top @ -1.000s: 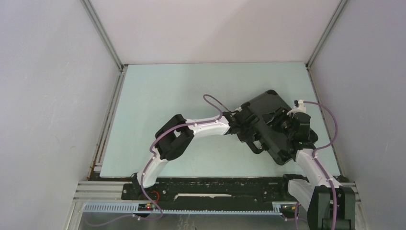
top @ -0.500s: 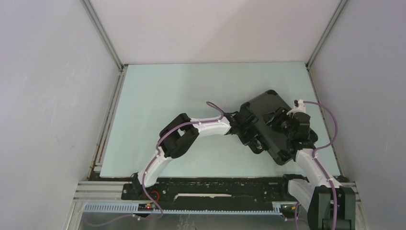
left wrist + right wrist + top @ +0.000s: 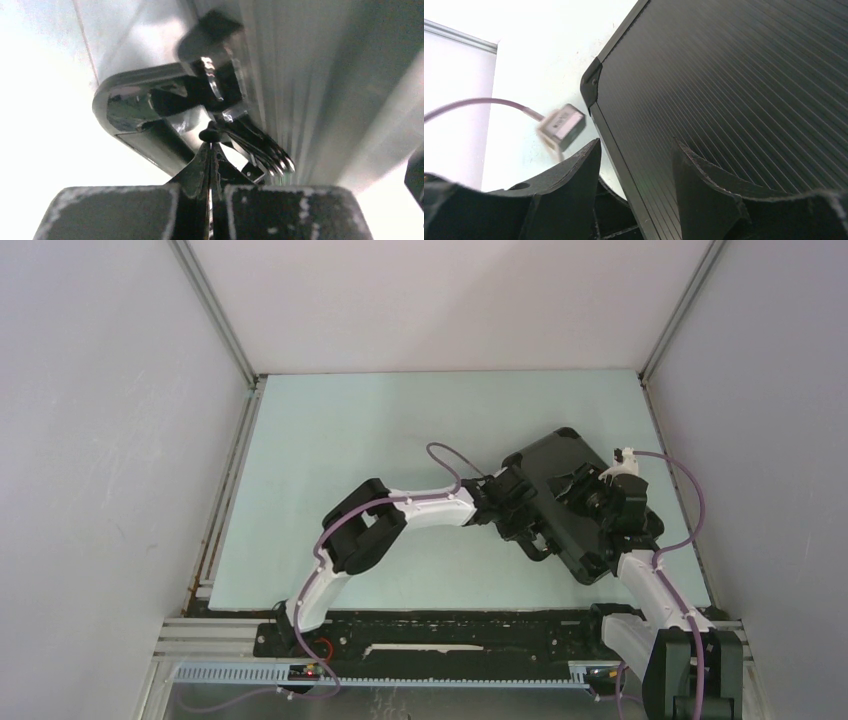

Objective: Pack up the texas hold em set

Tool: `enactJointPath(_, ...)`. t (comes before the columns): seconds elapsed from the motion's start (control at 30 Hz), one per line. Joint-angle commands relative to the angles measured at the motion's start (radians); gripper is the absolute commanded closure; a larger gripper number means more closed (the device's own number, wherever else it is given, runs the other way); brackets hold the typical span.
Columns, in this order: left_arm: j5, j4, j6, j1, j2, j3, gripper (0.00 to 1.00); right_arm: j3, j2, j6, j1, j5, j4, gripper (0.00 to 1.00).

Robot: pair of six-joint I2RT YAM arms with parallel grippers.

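Observation:
The black hard case (image 3: 556,462) lies closed and at an angle on the right of the pale green table. Its ribbed lid fills the right half or so of the right wrist view (image 3: 734,85). My left gripper (image 3: 522,508) is at the case's near-left side, by the handle (image 3: 131,106) and a metal latch (image 3: 216,85). Its fingers are pressed together with their tips (image 3: 210,146) at the latch. My right gripper (image 3: 592,496) is over the lid, open, and the lid's edge runs between its fingers (image 3: 636,152). Chips, cards, discs and marker are out of view.
Grey enclosure walls (image 3: 120,440) stand close on the left, back and right. The case's right end is near the table's right edge (image 3: 690,540). Purple cables (image 3: 445,452) loop off both arms. A blurred grey plug (image 3: 562,125) hangs beside the case's corner.
The left arm pushed a little right towards the case half a second ago and has drawn back to where it was. The case and the right arm have not visibly moved.

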Motion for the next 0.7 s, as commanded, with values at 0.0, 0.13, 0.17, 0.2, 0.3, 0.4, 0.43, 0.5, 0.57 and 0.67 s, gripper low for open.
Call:
enactJointPath(0.0, -0.181, 0.152, 0.315, 0.002, -0.131, -0.088, 1.00, -0.035, 0.039, -0.010, 0.022, -0.030, -0.199, 0.37)
enactJointPath(0.13, -0.234, 0.188, 0.312, 0.004, -0.198, -0.157, 1.00, -0.035, 0.039, -0.011, 0.027, -0.027, -0.197, 0.37)
enactJointPath(0.17, -0.240, 0.188, 0.306, 0.006, -0.196, -0.157, 1.00, -0.035, 0.039, -0.012, 0.028, -0.027, -0.198, 0.37)
enactJointPath(0.2, -0.232, 0.187, 0.299, 0.008, -0.189, -0.152, 1.00, -0.035, 0.038, -0.012, 0.029, -0.025, -0.198, 0.37)
enactJointPath(0.3, -0.183, 0.189, 0.266, 0.010, -0.138, -0.116, 1.00, -0.034, 0.035, -0.012, 0.033, -0.020, -0.199, 0.37)
enactJointPath(0.4, -0.170, 0.189, 0.235, 0.006, -0.094, -0.086, 1.00, -0.034, 0.031, -0.013, 0.033, -0.018, -0.201, 0.38)
enactJointPath(0.43, -0.149, 0.186, 0.220, 0.005, -0.089, -0.085, 1.00, -0.034, 0.032, -0.013, 0.034, -0.017, -0.202, 0.38)
enactJointPath(0.5, -0.153, 0.157, 0.177, 0.003, -0.082, -0.085, 1.00, -0.034, 0.032, -0.014, 0.033, -0.019, -0.201, 0.38)
enactJointPath(0.57, -0.156, 0.128, 0.138, 0.001, -0.077, -0.085, 1.00, -0.035, 0.033, -0.014, 0.033, -0.021, -0.199, 0.38)
enactJointPath(0.67, -0.159, 0.098, 0.114, -0.006, -0.066, -0.072, 1.00, -0.035, 0.034, -0.014, 0.033, -0.022, -0.199, 0.38)
